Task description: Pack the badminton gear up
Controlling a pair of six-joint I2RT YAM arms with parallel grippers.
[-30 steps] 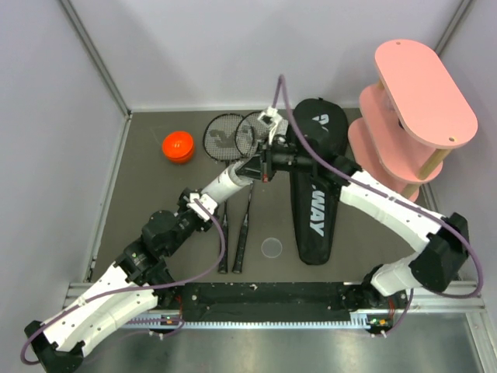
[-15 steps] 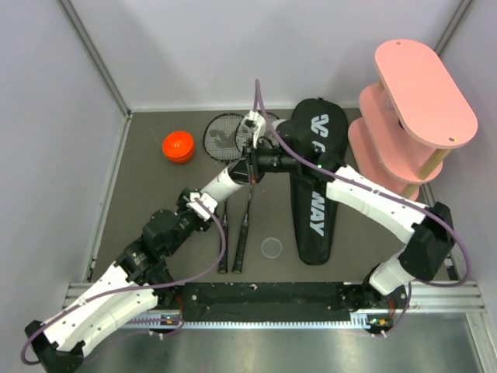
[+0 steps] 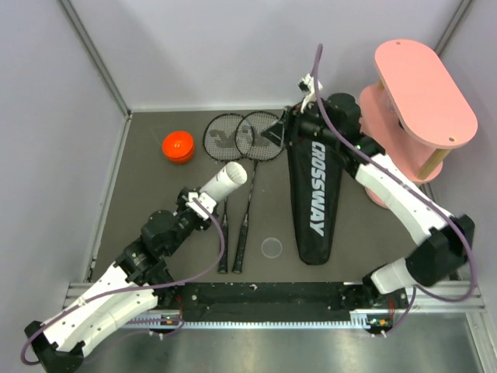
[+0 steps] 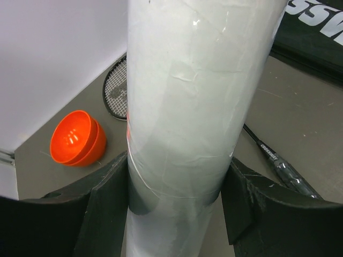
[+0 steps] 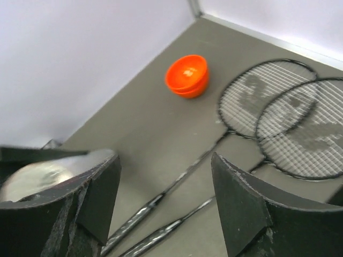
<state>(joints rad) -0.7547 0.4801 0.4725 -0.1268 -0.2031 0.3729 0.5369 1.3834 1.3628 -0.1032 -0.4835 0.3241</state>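
Top external: shows the white tube (image 3: 221, 185) clamped near its lower end in the left gripper (image 3: 203, 203), tilted up over the table (image 3: 147, 194), open mouth toward the far side, just above the shafts of the two rackets (image 3: 242, 137); places the stacked orange bowls, alone on the table left of the racket heads; finds the rackets side by side, heads overlapping, handles toward the near edge; sets the black CROSSWAY bag (image 3: 314, 198) flat just right of them, with a small clear disc (image 3: 272, 247) between handles and bag; puts the right gripper (image 3: 287, 130) over the bag's wide end, beside the right racket head, with the pink shelf (image 3: 423, 89) close behind that arm.

Left wrist: confirms both fingers (image 4: 107, 206) pressed against the tube's sides, the tube blocking most of the view; catches the bowls, one racket head, one shaft and a corner of the bag around it.

Right wrist: shows fingers (image 5: 241, 209) well apart with nothing between them, above the racket shafts; looks down on the bowls and both overlapping racket heads; leaves a pale round shape behind one finger too blurred to name.
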